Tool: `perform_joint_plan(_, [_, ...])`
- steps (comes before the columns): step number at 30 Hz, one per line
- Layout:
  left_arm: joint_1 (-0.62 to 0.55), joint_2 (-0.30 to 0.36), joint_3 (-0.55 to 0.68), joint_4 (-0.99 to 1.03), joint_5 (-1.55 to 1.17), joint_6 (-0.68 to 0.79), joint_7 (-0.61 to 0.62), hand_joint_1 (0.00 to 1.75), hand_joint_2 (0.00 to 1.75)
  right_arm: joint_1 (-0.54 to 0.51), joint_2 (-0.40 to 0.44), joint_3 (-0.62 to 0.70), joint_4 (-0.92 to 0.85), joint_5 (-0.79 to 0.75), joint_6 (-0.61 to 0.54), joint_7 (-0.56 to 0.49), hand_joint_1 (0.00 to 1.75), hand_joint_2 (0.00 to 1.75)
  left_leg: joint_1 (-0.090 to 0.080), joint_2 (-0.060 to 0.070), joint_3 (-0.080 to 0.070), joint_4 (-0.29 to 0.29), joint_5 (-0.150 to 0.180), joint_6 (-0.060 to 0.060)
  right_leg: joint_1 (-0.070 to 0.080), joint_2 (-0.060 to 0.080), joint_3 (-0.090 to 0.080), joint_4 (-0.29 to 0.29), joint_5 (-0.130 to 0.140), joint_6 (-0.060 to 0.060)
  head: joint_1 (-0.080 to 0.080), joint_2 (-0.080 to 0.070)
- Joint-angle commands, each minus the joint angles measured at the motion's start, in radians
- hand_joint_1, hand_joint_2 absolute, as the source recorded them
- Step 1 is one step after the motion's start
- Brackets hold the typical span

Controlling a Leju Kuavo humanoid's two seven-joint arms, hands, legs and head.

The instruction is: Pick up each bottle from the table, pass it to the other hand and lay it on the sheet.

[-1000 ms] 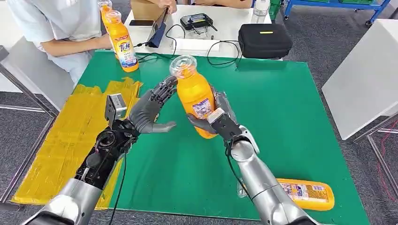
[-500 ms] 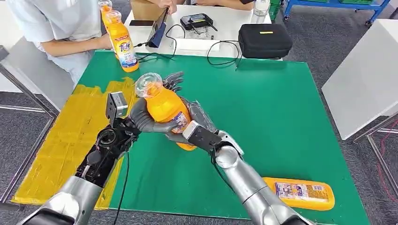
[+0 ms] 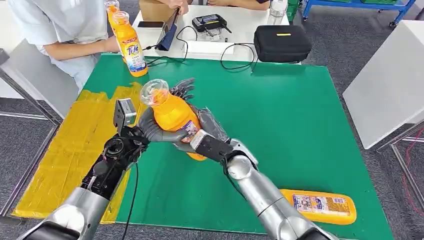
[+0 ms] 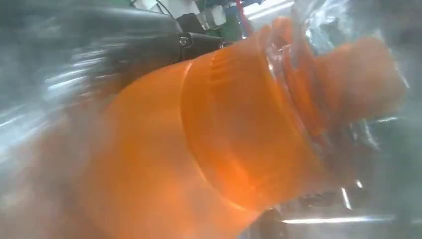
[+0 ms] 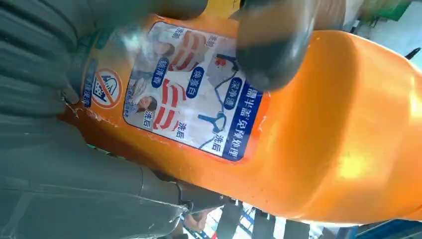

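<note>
An orange detergent bottle (image 3: 172, 117) with a clear cap hangs tilted over the green mat (image 3: 300, 115), cap toward the yellow sheet (image 3: 75, 145). My right hand (image 3: 207, 137) grips its lower body from the right. My left hand (image 3: 152, 127) cups it from the left: the thumb lies across the front and the fingers (image 3: 182, 89) stand straight behind, not closed. The bottle (image 4: 224, 139) shows blurred in the left wrist view, and its label (image 5: 194, 84) shows close up in the right wrist view. Another orange bottle (image 3: 320, 206) lies at the mat's near right.
Two orange bottles (image 3: 130, 45) stand at the mat's far left corner, beside a seated person (image 3: 60, 25). A white table behind holds a black case (image 3: 281, 42), cables and devices. A white table edge (image 3: 390, 85) stands to the right.
My right hand carried the bottle left and tilted it into my left hand, whose thumb now lies across it. In the last half second it moved slightly further left.
</note>
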Motion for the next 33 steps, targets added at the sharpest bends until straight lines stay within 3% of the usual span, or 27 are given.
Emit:
perform_joint_plan(1, [-0.064,-0.025,0.023,0.083,0.005,0.017,0.008,1.75,1.75,-0.038,-0.008,0.048,0.086,-0.002,-0.009,0.006,1.75,1.75,0.0,-0.001,0.002,0.0,-0.001,-0.001,0.0,0.002,0.003,0.0,-0.001,-0.001,0.0,0.0])
perform_joint_plan(19, [-0.056,-0.034,0.06,0.075,0.028,0.027,0.021,1.75,1.75,-0.037,-0.001,0.027,0.101,-0.001,-0.038,0.017,1.75,1.75,0.001,-0.001,0.002,0.0,-0.001,-0.001,0.0,0.002,0.002,-0.001,-0.001,-0.001,0.0,0.0])
perform_joint_plan(20, [-0.055,-0.035,0.064,0.074,0.029,0.031,0.022,1.75,1.75,-0.03,0.001,0.021,0.089,0.003,-0.052,0.015,0.98,1.75,0.001,-0.001,0.004,0.0,-0.001,-0.001,0.0,0.003,0.004,-0.001,-0.001,-0.001,0.0,0.0])
perform_joint_plan(21, [-0.053,-0.035,0.07,0.072,0.031,0.036,0.024,1.75,1.75,-0.021,0.0,0.02,0.068,0.01,-0.067,0.014,0.0,1.75,0.001,-0.001,0.003,0.0,-0.001,-0.001,0.0,0.003,0.003,0.0,-0.001,-0.001,0.0,0.0])
perform_joint_plan(30, [-0.038,-0.016,0.105,0.039,0.025,0.09,0.04,1.75,1.75,0.097,-0.061,0.031,-0.239,0.035,-0.11,0.03,0.0,1.75,0.001,-0.002,0.003,0.0,-0.002,-0.001,0.0,0.003,0.004,-0.001,-0.002,-0.001,0.0,0.0])
perform_joint_plan(33, [-0.037,-0.013,0.107,0.036,0.025,0.086,0.042,1.75,1.75,0.105,-0.069,0.03,-0.258,0.03,-0.105,0.035,0.0,1.75,0.001,-0.001,0.003,0.0,-0.002,-0.001,0.0,0.004,0.004,0.0,-0.002,-0.002,0.0,0.0])
